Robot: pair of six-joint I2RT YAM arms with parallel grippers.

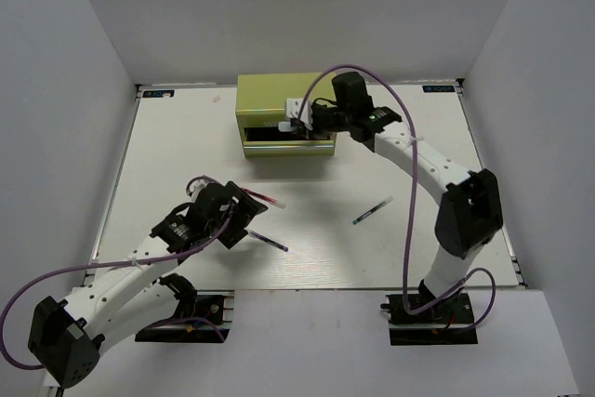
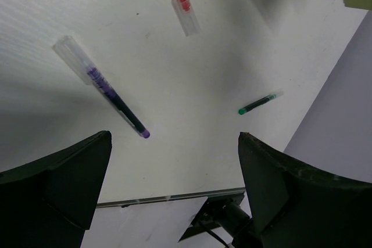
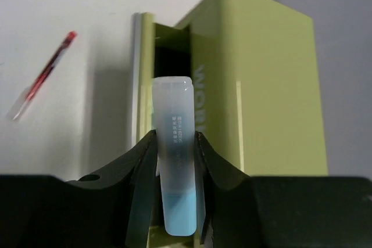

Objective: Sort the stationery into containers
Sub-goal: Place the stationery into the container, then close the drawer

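Olive-green sheet metal formed the boxy tool chest [image 1: 279, 99] with faint lettering on its side. One shallow drawer [image 3: 137, 79] with a pale front stood pulled part-way out of it, leaving a dark slot between that front and the chest's body. Directly over the slot the right gripper [image 3: 174, 137] was clamped on the stubby light-blue marker [image 3: 173, 114] with a frosted clear cap. Both fingers pressed its barrel, and the cap end reached past the fingertips toward the drawer.

The step in hand looked to be dropping this marker into the drawer. Because the slot was narrow, the marker probably needed to stay as it was, along the drawer's length. It also needed bringing down low between the pale front and the chest's body before the fingers parted. Let go from high up, or crosswise, it could bridge the front edge, bounce off and roll onto the white table [image 1: 186, 146]. The fingers also had to keep off the chest's lip, so that the drawer was not nudged shut.

What the drawer held could not be told, as its inside lay in shadow in both views that showed it. Only this one drawer could be seen open.

Three pens lay on the table in front of the chest, well apart from it. A thin red pen [image 1: 266, 198] with a clear cap lay nearest. A thin purple pen [image 1: 270, 242] lay farther out, and a thin green pen [image 1: 372, 210] lay off toward the chest's right side. The left gripper [image 2: 174, 137], jaws wide apart and holding nothing, hovered in front of the chest's left side, near the red and purple pens.
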